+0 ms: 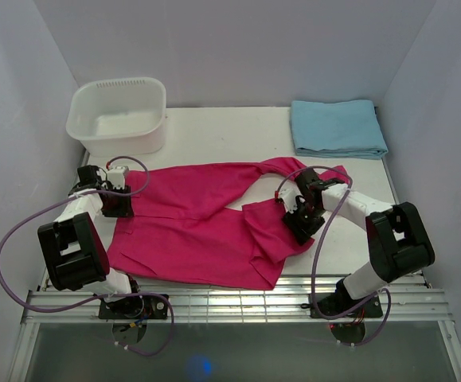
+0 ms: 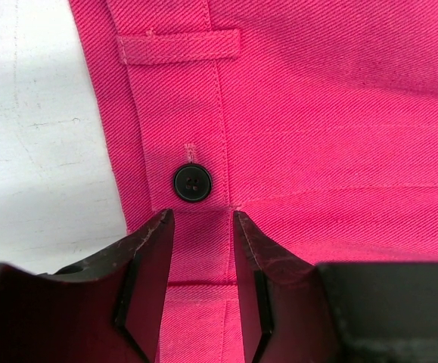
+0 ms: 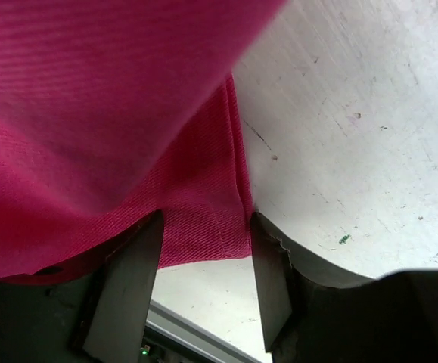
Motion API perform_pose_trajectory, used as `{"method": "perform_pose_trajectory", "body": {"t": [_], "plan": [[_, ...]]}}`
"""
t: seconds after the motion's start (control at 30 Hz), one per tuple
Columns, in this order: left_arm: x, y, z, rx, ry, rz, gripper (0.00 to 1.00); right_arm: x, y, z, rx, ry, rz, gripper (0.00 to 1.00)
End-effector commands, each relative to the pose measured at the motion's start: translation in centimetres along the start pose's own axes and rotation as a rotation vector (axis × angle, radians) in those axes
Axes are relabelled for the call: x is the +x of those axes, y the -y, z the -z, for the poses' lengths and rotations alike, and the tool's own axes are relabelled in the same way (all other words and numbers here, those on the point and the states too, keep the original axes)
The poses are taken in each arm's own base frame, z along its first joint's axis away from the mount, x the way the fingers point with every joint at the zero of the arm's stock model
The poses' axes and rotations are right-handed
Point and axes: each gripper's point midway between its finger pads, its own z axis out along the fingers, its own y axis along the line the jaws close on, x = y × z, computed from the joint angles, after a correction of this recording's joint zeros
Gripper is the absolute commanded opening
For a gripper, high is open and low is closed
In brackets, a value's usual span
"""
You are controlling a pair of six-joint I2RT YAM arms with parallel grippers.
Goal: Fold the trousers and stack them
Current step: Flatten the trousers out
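- trousers [image 1: 190, 231]: magenta, soft twill with fine diagonal ribs, plain. They lie spread on the table's middle, toward its front edge.
- waist is toward the table's left. One leg stretches to the table's right, the other is doubled back in a loose, wrinkled fold.
- table [image 1: 222, 135]: white, matte, flat, with scuffs and small specks.
- button [image 2: 192, 184]: small, round, black, shiny, on the waistband. A stitched belt loop [image 2: 177, 47] lies across the band beyond it.
- left gripper [image 2: 201, 219]: black fingers with worn, scratched pads, at the table's left side. They are parted over the waistband just short of the button, with the fabric flat between them and nothing clenched.
- right gripper [image 3: 203, 219]: dark, blunt fingers, parted and unclenched, at the table's right side. A hem sits between them, its edge touching one finger.
- A blurred fold of fabric close to the right wrist camera hides much of the table there.
- basin [image 1: 119, 115]: white plastic, rounded rectangle, slotted rim. It sits at the table's far left corner, apart from the trousers.
- blue cloth [image 1: 337, 127]: light blue, soft, a folded rectangle at the table's far right corner.
- cables [image 1: 11, 231]: thin purple loops off both arms. One arcs over the trousers at the right arm's wrist.
- rail [image 1: 230, 306]: ribbed metal strip along the table's front edge, with both arm bases on it.
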Motion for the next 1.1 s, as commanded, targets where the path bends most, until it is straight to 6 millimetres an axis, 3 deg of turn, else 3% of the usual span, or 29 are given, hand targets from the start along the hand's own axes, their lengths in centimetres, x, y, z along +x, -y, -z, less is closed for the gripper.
{"method": "perform_pose_trajectory", "body": {"t": [0.0,0.03,0.1,0.2,0.27,0.43,0.53,0.73,0.9,0.93,0.97,1.0,1.07], "plan": [[-1.7,-0.1,0.9,-0.002,0.053,-0.003,0.48,-0.9,1.3,-2.3,0.122,0.028,0.063,0.57],[-1.6,-0.1,0.9,-0.007,0.051,-0.004,0.48,-0.7,1.1,-2.8,0.128,0.008,0.073,0.56],[-1.6,-0.2,0.9,-0.014,0.051,-0.008,0.48,0.0,1.7,-3.2,0.191,-0.032,0.099,0.41],[-1.3,-0.7,0.8,-0.037,0.043,-0.017,0.48,1.7,3.5,-3.4,0.288,-0.098,0.113,0.08],[-1.0,-1.2,0.6,-0.062,0.031,-0.023,0.47,3.4,4.5,-2.5,0.316,-0.116,0.089,0.08],[0.4,-2.6,0.0,-0.128,-0.019,-0.022,0.39,6.1,8.2,2.3,0.440,-0.058,0.024,0.08],[1.0,-3.6,-0.2,-0.165,-0.037,-0.026,0.28,9.9,10.1,4.6,0.494,-0.078,-0.057,0.08],[1.4,-5.7,-0.3,-0.213,-0.064,0.001,0.02,17.9,11.8,6.2,0.540,-0.181,-0.150,0.08],[-0.2,-7.1,0.8,-0.235,-0.024,-0.009,0.00,21.7,12.6,7.3,0.508,-0.240,-0.189,0.08],[-0.6,-7.1,1.3,-0.229,-0.008,-0.009,0.00,22.3,13.0,8.1,0.505,-0.247,-0.202,0.11],[-1.1,-7.2,1.6,-0.231,0.004,-0.014,0.00,22.4,13.2,8.4,0.496,-0.242,-0.210,0.27],[-2.1,-7.2,2.2,-0.227,0.030,-0.027,0.00,22.4,13.5,8.6,0.481,-0.237,-0.221,0.34],[-3.4,-6.2,3.4,-0.184,0.073,-0.056,0.08,21.1,14.8,10.4,0.487,-0.175,-0.252,0.52]]}}
